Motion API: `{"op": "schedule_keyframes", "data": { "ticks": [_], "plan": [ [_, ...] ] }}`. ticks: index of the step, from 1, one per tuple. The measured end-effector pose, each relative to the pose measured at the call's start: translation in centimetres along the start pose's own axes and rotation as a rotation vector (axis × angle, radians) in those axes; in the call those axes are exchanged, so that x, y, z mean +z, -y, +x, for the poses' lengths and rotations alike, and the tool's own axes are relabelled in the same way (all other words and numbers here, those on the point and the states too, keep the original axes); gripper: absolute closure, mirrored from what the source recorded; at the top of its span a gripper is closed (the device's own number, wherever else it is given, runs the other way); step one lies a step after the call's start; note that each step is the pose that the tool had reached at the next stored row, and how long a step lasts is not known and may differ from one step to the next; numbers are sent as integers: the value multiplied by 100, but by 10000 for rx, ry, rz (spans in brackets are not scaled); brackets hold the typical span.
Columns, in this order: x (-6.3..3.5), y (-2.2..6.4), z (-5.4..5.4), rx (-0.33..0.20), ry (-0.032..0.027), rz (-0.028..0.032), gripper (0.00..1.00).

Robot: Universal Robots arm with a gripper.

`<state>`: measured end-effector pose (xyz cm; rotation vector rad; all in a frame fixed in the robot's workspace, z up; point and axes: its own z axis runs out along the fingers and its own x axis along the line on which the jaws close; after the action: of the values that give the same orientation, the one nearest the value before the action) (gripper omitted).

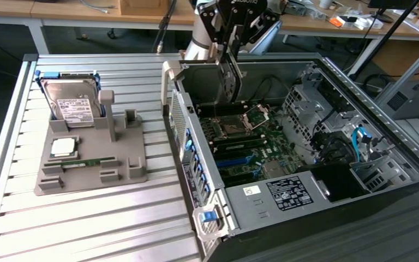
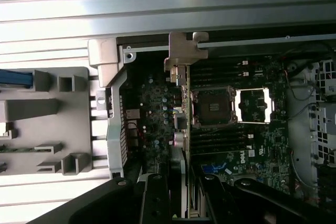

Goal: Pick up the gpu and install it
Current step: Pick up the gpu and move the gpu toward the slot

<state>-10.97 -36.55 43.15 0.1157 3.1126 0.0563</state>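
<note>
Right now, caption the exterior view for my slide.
Gripper holds the gpu vertically above the open computer case.

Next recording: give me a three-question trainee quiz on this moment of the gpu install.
1. True or false: the gripper holds the gpu above the open computer case.
2. What stands on end in the grey holder? A) hard drive B) keyboard C) mug
3. Fill in: the gpu hangs over the ____ inside the case.
Key: 1 true; 2 A; 3 motherboard.
</note>
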Motion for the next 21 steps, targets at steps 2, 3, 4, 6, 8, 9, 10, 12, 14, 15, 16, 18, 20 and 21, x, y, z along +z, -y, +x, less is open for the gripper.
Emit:
{"op": "schedule_keyframes", "data": {
  "ticks": [2,3,4,6,8,9,10,12,14,15,16,18,20,21],
  "plan": [
    [1,0,-7,0,0,2,73],
    [2,-1,-10,0,1,4,73],
    [2,-1,-16,0,1,6,73],
    [4,-2,-23,0,1,8,73],
    [6,-2,-31,0,1,10,73],
    [8,-2,-35,0,2,11,73],
    [10,-3,-41,0,2,13,73],
    [11,-3,-48,0,2,13,73],
    [15,-3,-59,0,2,14,73],
    [16,-3,-63,0,1,14,73],
    [17,-3,-71,0,1,15,73],
    [20,-3,-81,0,2,16,73],
    [21,-4,-92,0,1,18,73],
    [22,-5,-98,0,1,19,73]
  ]
}}
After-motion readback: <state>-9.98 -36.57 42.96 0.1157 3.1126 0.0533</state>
